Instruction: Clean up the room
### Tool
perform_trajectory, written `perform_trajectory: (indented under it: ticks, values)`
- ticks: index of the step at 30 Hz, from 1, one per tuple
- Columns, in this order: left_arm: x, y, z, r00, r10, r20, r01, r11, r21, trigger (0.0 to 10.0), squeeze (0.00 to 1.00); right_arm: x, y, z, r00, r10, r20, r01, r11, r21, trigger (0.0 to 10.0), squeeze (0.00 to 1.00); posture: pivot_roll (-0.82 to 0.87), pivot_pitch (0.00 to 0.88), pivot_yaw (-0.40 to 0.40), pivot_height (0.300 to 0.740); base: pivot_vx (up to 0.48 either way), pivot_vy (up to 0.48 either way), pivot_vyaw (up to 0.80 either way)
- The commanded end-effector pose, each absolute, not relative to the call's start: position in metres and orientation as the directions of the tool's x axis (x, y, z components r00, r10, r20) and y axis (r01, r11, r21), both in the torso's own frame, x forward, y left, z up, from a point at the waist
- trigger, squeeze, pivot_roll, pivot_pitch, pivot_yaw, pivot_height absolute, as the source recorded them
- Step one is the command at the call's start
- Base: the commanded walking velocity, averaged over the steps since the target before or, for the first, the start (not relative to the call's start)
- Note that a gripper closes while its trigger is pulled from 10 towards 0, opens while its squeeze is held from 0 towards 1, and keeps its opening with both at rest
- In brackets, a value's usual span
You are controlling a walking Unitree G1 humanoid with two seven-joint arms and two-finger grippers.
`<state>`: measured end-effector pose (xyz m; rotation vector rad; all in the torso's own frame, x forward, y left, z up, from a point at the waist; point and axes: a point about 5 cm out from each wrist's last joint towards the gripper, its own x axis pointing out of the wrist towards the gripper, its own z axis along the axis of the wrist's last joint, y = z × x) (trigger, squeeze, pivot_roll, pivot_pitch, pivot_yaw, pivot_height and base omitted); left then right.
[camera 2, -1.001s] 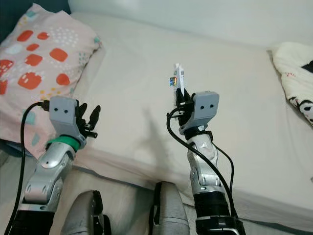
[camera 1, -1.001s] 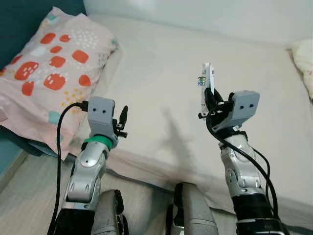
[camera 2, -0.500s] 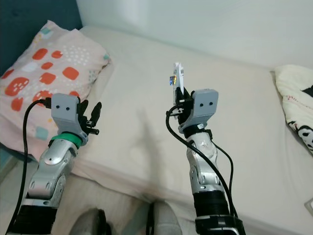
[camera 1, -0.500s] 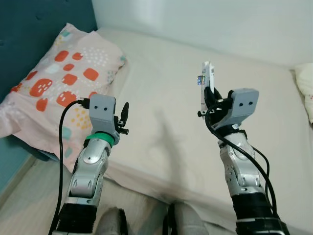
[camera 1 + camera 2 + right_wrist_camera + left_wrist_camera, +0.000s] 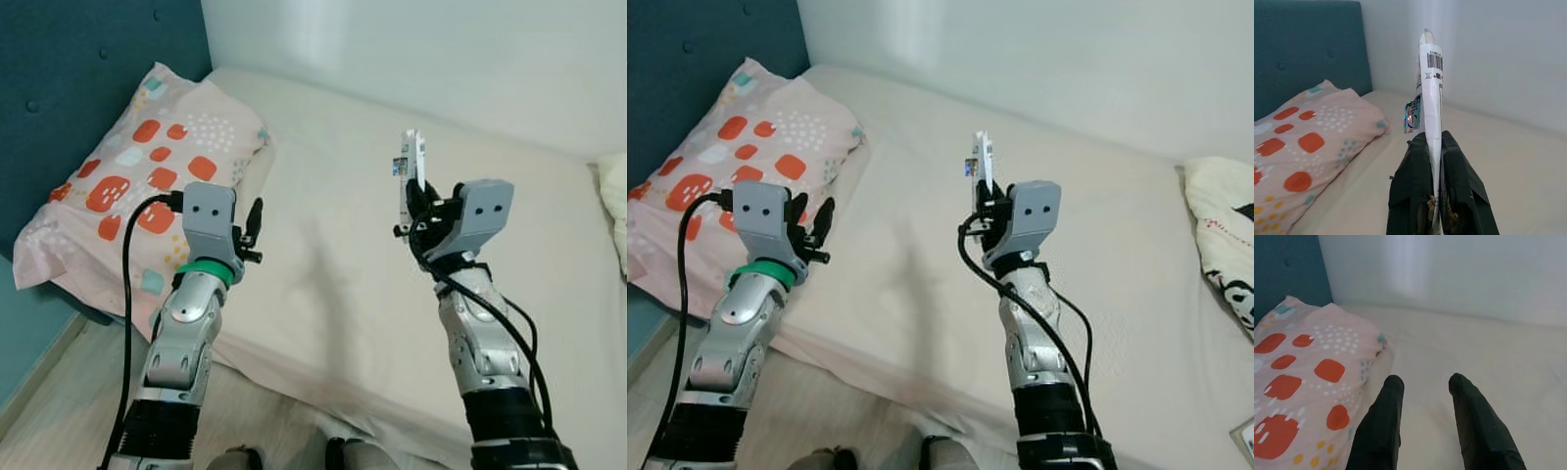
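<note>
Camera pulled back; barcoded packet (image 5: 1430, 98) clamped.

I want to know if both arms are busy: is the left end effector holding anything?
No, the left end effector has its two black fingers apart over the bed with nothing between them.

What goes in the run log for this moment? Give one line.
right gripper: shut on white packet, held upright above bed | left gripper: open, holding nothing, near pillow | packet not yet put away
</note>
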<state>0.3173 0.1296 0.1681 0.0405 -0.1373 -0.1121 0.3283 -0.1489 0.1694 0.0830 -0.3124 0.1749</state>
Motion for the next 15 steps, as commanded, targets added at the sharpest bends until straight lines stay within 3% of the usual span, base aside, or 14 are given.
perform_trajectory:
  ticks: [1, 4, 15]
  values:
    - [0.314, 0.128, 0.158, 0.988, -0.114, 0.100, 0.110, 0.993, 0.046, 10.0, 0.00, 0.327, -0.147, 0.159, 0.949, 0.156, 0.273, -0.187, 0.978, 0.089, 10.0, 0.00, -0.08, 0.040, -0.001, 0.740, 0.000, 0.000, 0.00]
    - [0.314, 0.128, 0.158, 0.988, -0.115, 0.100, 0.111, 0.993, 0.045, 10.0, 0.00, 0.326, -0.144, 0.158, 0.950, 0.162, 0.266, -0.195, 0.976, 0.102, 10.0, 0.00, -0.08, 0.041, -0.001, 0.740, 0.000, 0.000, 0.00]
    - [0.311, 0.127, 0.157, 0.988, -0.118, 0.098, 0.115, 0.993, 0.042, 10.0, 0.00, 0.326, -0.136, 0.158, 0.949, 0.179, 0.258, -0.218, 0.967, 0.130, 10.0, 0.00, -0.07, 0.047, 0.001, 0.740, -0.247, 0.000, 0.00]
